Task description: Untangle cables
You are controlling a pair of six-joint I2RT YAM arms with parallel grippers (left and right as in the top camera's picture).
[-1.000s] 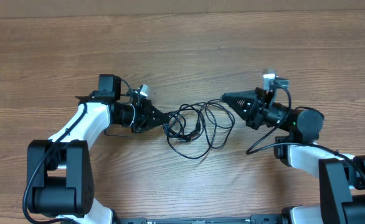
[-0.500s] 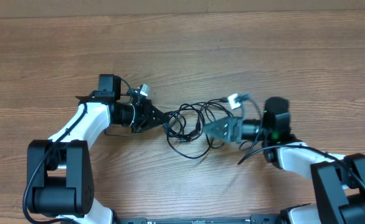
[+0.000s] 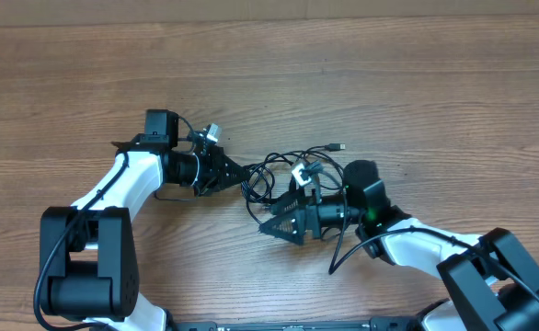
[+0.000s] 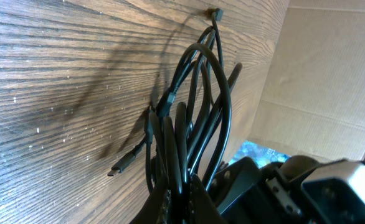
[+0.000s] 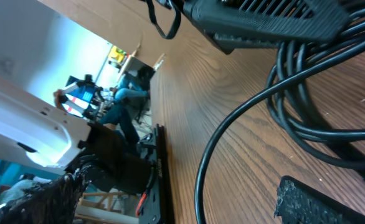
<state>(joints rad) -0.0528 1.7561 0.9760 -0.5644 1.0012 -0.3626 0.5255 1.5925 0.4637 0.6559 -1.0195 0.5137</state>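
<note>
At the far left, the white-and-black left arm reaches rightward over the brown wood-grain counter. A small white tag sits on its wrist; any print there is too small for us to read.

The left hand is clamped tight on the left edge of the thin black cords. In the left wrist view we see several strands bunched together and running down into the closed left hand.

The cords form a loose knot of overlapping loops held up over the counter between the two hands. One free end with a small plug lies on the wood up and to the right of the tangle. In the left wrist view another plug end hangs over the wood beside the bundle.

To the right and slightly below the tangle, the right hand points leftward over the lower loops. Its jaws stand wide apart and grip nothing. In the right wrist view a rough black pad sits at the lower right, well apart from its partner at the lower left. Cord loops hang over the wood between and ahead of them.
</note>
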